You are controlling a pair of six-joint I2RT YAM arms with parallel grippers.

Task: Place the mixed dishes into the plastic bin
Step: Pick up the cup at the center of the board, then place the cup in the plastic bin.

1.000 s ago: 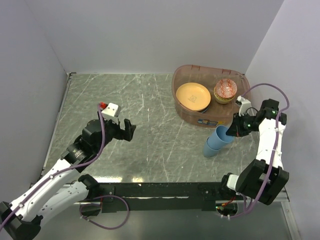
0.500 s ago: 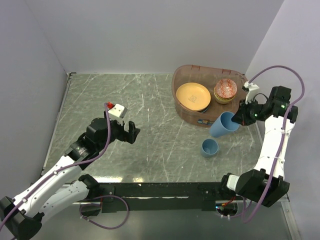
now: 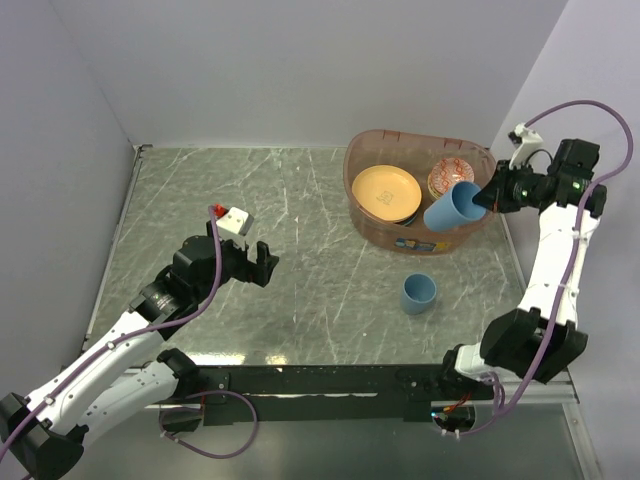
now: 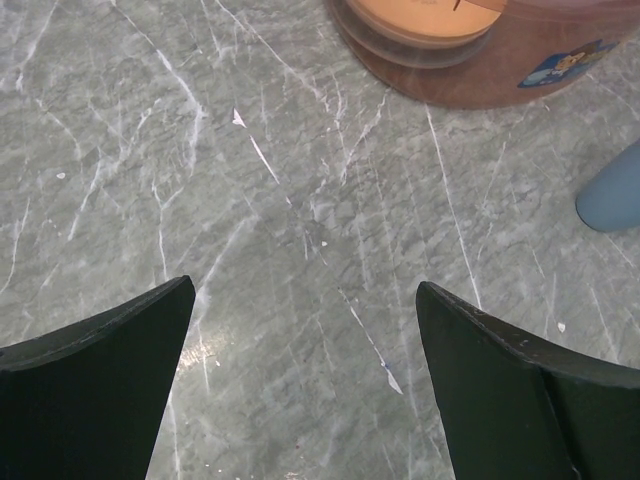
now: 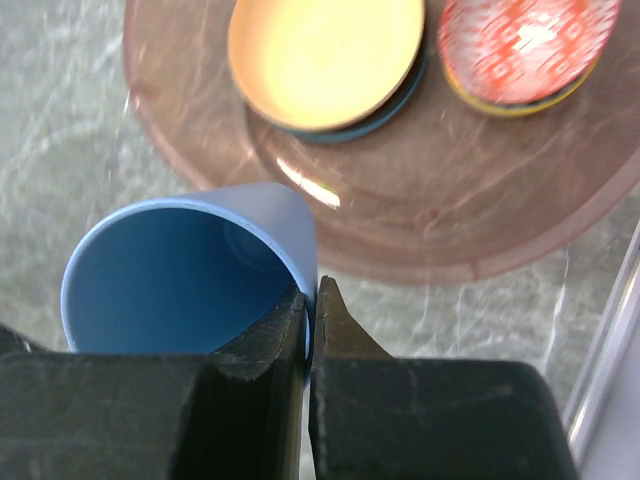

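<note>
The pinkish-brown plastic bin [image 3: 367,222] stands at the back right and holds a yellow-orange plate [image 3: 385,191] and a red-patterned bowl [image 3: 449,178]. My right gripper [image 3: 485,197] is shut on the rim of a light blue cup [image 3: 450,207], which hangs tilted over the bin's front right part. In the right wrist view the fingers [image 5: 313,312] pinch the cup's [image 5: 190,265] wall above the bin [image 5: 420,215]. A second light blue cup [image 3: 418,294] stands on the table in front of the bin. My left gripper [image 3: 250,262] is open over the table at the left, holding nothing.
The marble table [image 3: 300,220] ends in walls at the back and both sides. The black base rail [image 3: 330,380] runs along the near edge. In the left wrist view the bin [image 4: 470,80] and the standing cup [image 4: 612,192] lie ahead, far from the open fingers.
My right gripper has lifted one blue cup off the other and carried it up and back over the bin. The second cup stayed on the table. The left arm shifted slightly forward, then held still.
</note>
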